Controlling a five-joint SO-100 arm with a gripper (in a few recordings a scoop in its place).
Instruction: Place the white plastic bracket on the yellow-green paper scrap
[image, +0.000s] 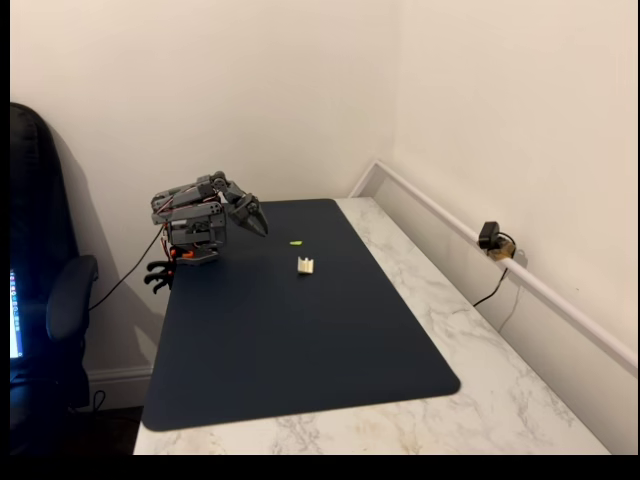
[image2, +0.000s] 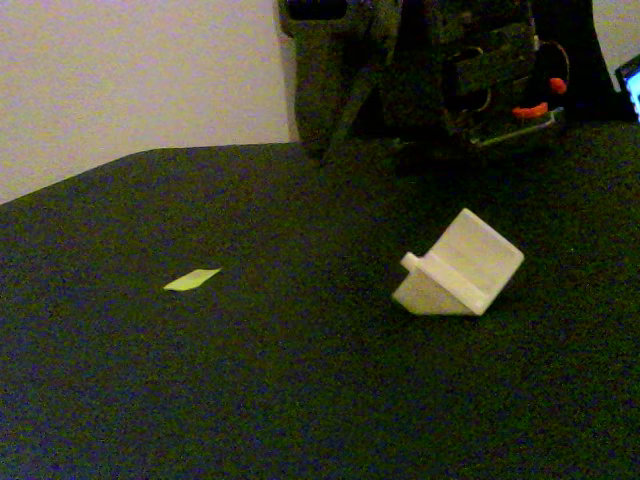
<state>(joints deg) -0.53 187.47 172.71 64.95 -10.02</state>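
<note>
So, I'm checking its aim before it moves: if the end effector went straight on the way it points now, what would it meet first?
Probably the dark mat, short of the yellow-green paper scrap and white plastic bracket. The end effector points down and right; depth is unclear.

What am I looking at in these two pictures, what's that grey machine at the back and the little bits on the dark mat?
It is a small robot arm, folded at the far end of a dark mat on a marble table. Its claw points out over the mat, empty; I cannot tell whether it is open. One fixed camera looks down from a high corner; the other sits low on the mat, facing the arm. Two things lie on the mat, apart from each other: a white plastic bracket, tilted in the low view, and a yellow-green paper scrap lying flat.
</note>
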